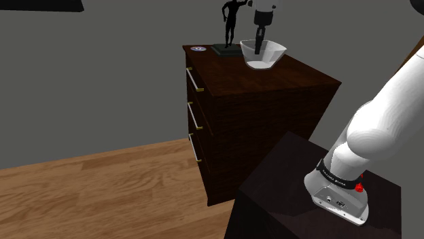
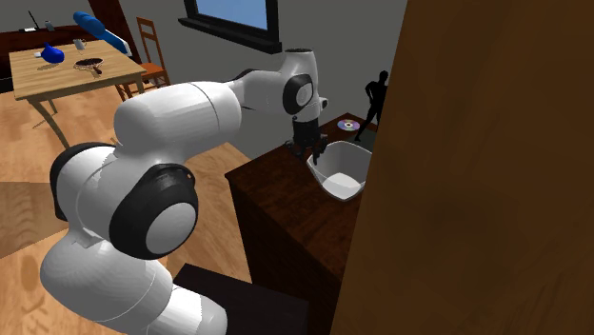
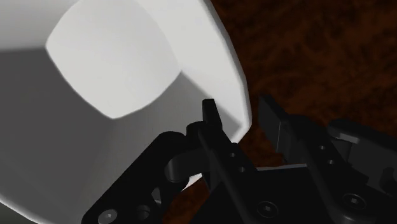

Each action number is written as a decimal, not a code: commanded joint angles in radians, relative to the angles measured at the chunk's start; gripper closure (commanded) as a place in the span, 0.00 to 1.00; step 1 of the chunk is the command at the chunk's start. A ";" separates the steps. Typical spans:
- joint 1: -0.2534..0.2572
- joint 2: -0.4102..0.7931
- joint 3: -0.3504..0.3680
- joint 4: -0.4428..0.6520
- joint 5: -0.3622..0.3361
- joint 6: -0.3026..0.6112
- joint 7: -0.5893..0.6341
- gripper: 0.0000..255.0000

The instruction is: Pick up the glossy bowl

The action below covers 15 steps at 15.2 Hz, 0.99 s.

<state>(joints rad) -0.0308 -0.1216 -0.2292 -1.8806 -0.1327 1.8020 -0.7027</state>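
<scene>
We have the white, flare-sided bowl standing upright on the top of the dark wooden chest of drawers. In the shoulder view it is near the top's far edge, just beside the base of the black figurine. A small silvery disc lies past the figurine, at the far corner above the drawer fronts.

The black two-finger gripper points down at the bowl's rim with its fingers spread. In the wrist view one finger is inside the bowl and the other is outside over the wood, with the wall between them. Neither finger appears to touch the wall.

We judge the step in hand to be the pinch on the wall. To do it well we should lower until the pads overlap the wall well below the lip, and then close squarely. The sides slope, so a shallow or skewed grip could squeeze the bowl out or tip it. We should lift straight up, and slowly, keeping clear of the figurine close by.
</scene>
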 commanded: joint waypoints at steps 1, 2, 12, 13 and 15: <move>0.000 0.000 0.000 -0.001 0.000 0.001 0.000 1.00; 0.000 0.000 0.000 -0.001 0.000 0.001 0.000 1.00; 0.001 0.003 0.001 0.057 0.002 -0.053 -0.006 1.00; 0.001 0.005 0.001 0.072 0.003 -0.067 -0.007 1.00; 0.001 0.008 0.001 0.102 0.004 -0.094 -0.010 1.00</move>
<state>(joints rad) -0.0301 -0.1123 -0.2288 -1.7899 -0.1286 1.7205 -0.7128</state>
